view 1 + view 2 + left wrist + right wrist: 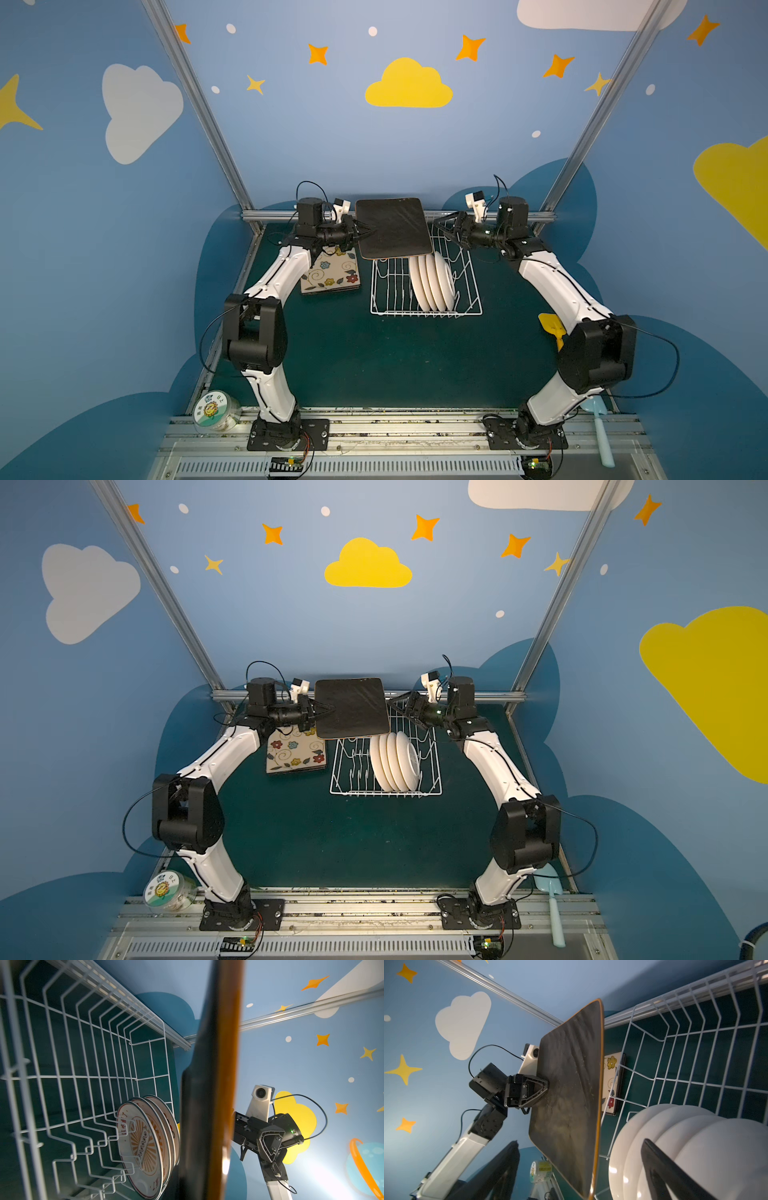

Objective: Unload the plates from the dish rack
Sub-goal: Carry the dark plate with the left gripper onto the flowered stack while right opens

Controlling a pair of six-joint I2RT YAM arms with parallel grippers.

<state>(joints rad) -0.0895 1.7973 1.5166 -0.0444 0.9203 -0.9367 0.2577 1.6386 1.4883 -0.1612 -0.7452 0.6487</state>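
Note:
A square plate point(392, 228), black back up and orange-rimmed, hangs above the far end of the dish rack point(384, 309). My left gripper point(365, 233) is shut on its left edge, as the right wrist view also shows point(544, 1088). At the plate's right edge my right gripper point(439, 224) is open, its fingers point(660, 1167) spread wide and pressing nothing. Several round cream plates point(432, 282) stand on edge in the rack; their printed orange faces point(143, 1142) show in the left wrist view. A flowered square plate point(332, 274) lies on top of a stack on the mat, left of the rack.
A clear tub with a sunflower label point(216, 413) lies at the front left corner. A yellow spatula point(552, 328) lies behind the right arm's elbow and a pale blue spatula point(600, 428) at the front right. A metal rail point(274, 215) runs just behind the rack.

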